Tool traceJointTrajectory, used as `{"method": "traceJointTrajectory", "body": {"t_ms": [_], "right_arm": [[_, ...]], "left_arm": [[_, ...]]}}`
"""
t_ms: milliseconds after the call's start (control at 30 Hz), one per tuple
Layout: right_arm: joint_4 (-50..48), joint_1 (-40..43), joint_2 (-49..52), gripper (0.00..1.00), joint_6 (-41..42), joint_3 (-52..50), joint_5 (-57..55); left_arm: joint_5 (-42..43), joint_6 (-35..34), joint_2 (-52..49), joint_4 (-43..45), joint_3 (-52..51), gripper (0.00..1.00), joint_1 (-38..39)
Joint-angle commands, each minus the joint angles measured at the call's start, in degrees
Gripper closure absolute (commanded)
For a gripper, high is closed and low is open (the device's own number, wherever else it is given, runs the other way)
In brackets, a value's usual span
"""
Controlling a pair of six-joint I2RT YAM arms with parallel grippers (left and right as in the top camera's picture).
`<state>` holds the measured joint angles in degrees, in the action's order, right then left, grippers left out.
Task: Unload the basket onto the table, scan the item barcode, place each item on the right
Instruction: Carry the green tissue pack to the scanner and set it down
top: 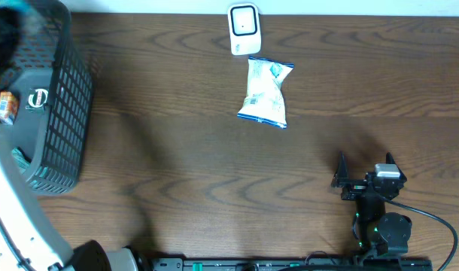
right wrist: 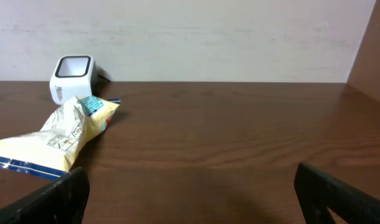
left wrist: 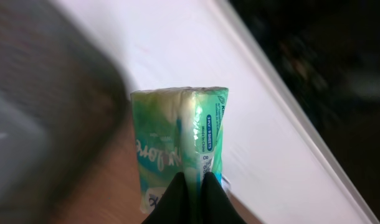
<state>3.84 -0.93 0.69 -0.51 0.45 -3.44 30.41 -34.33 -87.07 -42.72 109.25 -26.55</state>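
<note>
First, overhead: white scanner (top: 243, 28) at the far edge of the worktop (top: 214, 173), window on its upper face; bag (top: 265, 92) lying just in front, close to touching; dark mesh basket (top: 64, 113) at the far left with a few goods inside; right tool (top: 363, 175) low at the near right, spread wide and empty; above the basket's far corner only a dark, teal-tinged blur. Next, left wrist: left tool (left wrist: 193, 179) pinched fully shut on the lower edge of a green pack (left wrist: 177, 137), pack upright in the grip, seemingly up by the basket end, well apart from the scanner. Probably the item to scan. To do it well: keep the pinch firm on the soft wrap, carry across to the scanner, find the barcode face before arriving, turn that face square to the window, hold near and steady, steer clear of the bag. No barcode visible from here, so likely on a hidden side. Writing: white cursive down the front, perhaps ending "love", not fully legible; small blue label by the seam, too fine to read. Last, right wrist: scanner (right wrist: 71, 78) and bag (right wrist: 59, 140) at left, both fingers (right wrist: 59, 196) wide apart at the lower corners, nothing between; bag print too small to make out, no brand readable on the scanner.
</note>
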Motion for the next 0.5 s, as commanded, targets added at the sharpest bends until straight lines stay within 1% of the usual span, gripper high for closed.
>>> {"method": "traceJointTrajectory", "body": {"t_ms": [0,100,133,167,200,300,367,400,467], "right_arm": [[0.17,0.13,-0.37,0.01,-0.42,-0.13,-0.07],[0.17,0.13,-0.37,0.01,-0.42,-0.13,-0.07],[0.17,0.13,-0.37,0.01,-0.42,-0.13,-0.07],[0.17,0.13,-0.35,0.01,-0.42,-0.13,-0.07],[0.17,0.13,-0.37,0.01,-0.42,-0.13,-0.07],[0.17,0.13,-0.37,0.01,-0.42,-0.13,-0.07],[0.17,0.13,-0.35,0.01,-0.42,-0.13,-0.07],[0.17,0.13,-0.37,0.01,-0.42,-0.13,-0.07],[0.17,0.13,-0.37,0.01,-0.42,-0.15,-0.07]], "left_arm": [[3.41,2.69,0.17,0.42,0.48,0.93,9.86],[3.28,8.94,-1.09,-0.31,0.48,0.93,18.69],[2.40,10.84,-1.66,-0.81,0.48,0.93,21.27],[-0.17,12.76,-2.47,-1.68,0.46,0.92,24.61],[-3.48,14.12,-3.15,-2.51,0.46,0.93,27.26],[-18.36,17.68,-6.25,-5.42,0.42,0.93,35.80],[-26.67,20.94,-9.14,-6.82,0.37,0.93,40.76],[-29.27,21.94,-10.21,-7.19,0.37,0.93,42.16],[-37.09,22.73,-13.75,-7.91,0.37,0.93,45.51]]}}
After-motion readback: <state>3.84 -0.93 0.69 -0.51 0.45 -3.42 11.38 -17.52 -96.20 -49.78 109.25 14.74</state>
